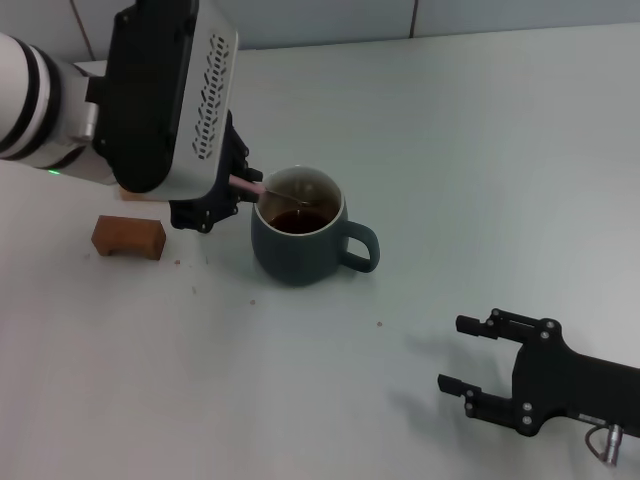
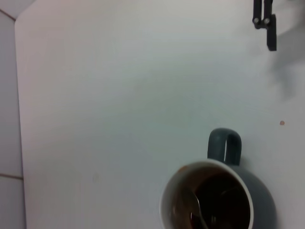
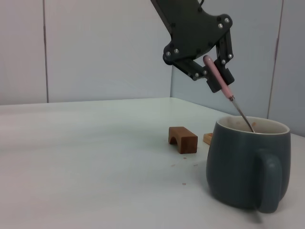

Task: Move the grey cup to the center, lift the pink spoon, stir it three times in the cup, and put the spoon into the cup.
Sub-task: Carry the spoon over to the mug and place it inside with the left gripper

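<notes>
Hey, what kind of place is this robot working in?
Probably a lab or test bench: a bare white table, pale panelled walls, and just a grey cup, a pink spoon and brown wooden blocks as props.

The head view looks forward and down on the worktop [image 1: 450,150] from above, with the grey cup [image 1: 305,240] near its middle. The left wrist view looks straight down from close above the same cup [image 2: 224,200], whose handle points to 12 o'clock there. The right wrist view sits low, near worktop height, facing the cup [image 3: 248,162] side-on, with a brown block [image 3: 182,139] behind.
</notes>
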